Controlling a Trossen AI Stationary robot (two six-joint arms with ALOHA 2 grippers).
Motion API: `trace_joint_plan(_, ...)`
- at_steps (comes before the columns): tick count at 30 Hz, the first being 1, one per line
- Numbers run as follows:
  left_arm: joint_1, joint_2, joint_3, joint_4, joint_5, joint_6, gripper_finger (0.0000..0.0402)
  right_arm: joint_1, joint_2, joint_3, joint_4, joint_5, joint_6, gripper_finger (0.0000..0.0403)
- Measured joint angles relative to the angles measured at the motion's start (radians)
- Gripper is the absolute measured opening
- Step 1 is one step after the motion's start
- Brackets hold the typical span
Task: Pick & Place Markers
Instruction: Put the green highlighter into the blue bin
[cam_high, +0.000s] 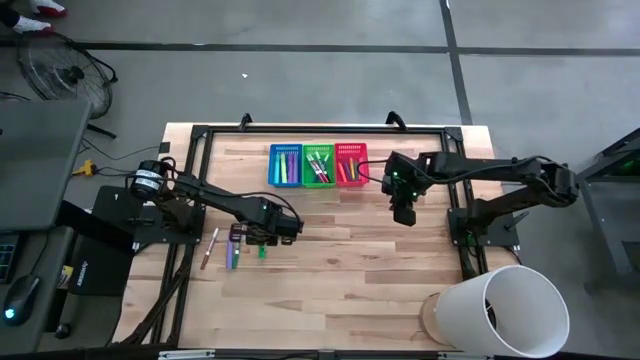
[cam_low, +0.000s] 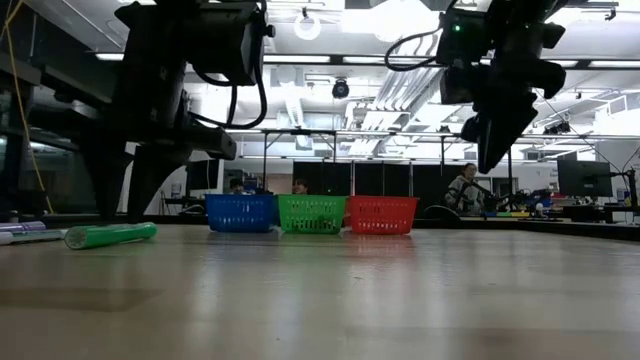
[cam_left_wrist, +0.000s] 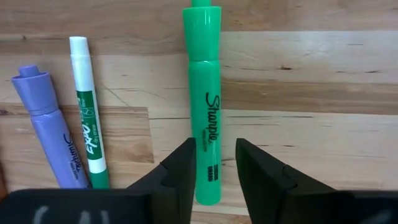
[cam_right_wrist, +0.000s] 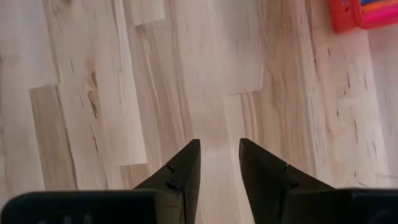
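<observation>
High view. Wooden worktop inside a dark frame. Along its far edge stood three mesh baskets touching in a row: blue basket, green basket, red basket, each already holding markers. The left claw was low over a small cluster of loose markers at the left of the worktop; a green marker lay at its tips, a purple marker just beside, and a pale thin one further left. The right claw hung near the red basket, over bare wood. A white tube-like object sat at the near right corner.

Low view. The green marker lay flat on the worktop; the left arm rose above it. The three baskets stood in mid-distance, with the right claw raised clear of the surface, presumably waiting its turn.

Left wrist view. The left claw stood part open, its two fingers straddling the barrel end of the green marker, lined up for a pinch across the barrel; whether the pads touched it could not be told. Beside it lay the purple marker and a white-and-green marker, apart from the fingers.

Right wrist view. The right claw stood part open and held nothing, above bare boards; a corner of the red basket showed.
</observation>
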Motion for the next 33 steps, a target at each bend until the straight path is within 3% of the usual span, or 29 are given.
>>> trace_joint_plan(9, 0.0, 0.0, 0.0, 0.009, 0.005, 0.016, 0.0196, 0.0, 0.0, 0.0, 0.012, -0.001, -0.019, 0.0099)
trace_joint_plan(19, 0.003, 0.106, 0.002, 0.064, 0.11, 0.05, 0.0206, 0.0, 0.0, 0.0, 0.029, -0.001, -0.01, 0.0099)
trace_joint_plan(25, -0.035, 0.125, 0.001, 0.091, 0.114, 0.018, 0.0174, 0.0, 0.0, 0.0, 0.024, 0.0, -0.008, 0.0099)
trace_joint_plan(33, -0.086, 0.13, 0.002, 0.1, 0.07, -0.024, 0.0081, 0.0, 0.0, 0.0, 0.018, -0.001, -0.008, 0.0099)
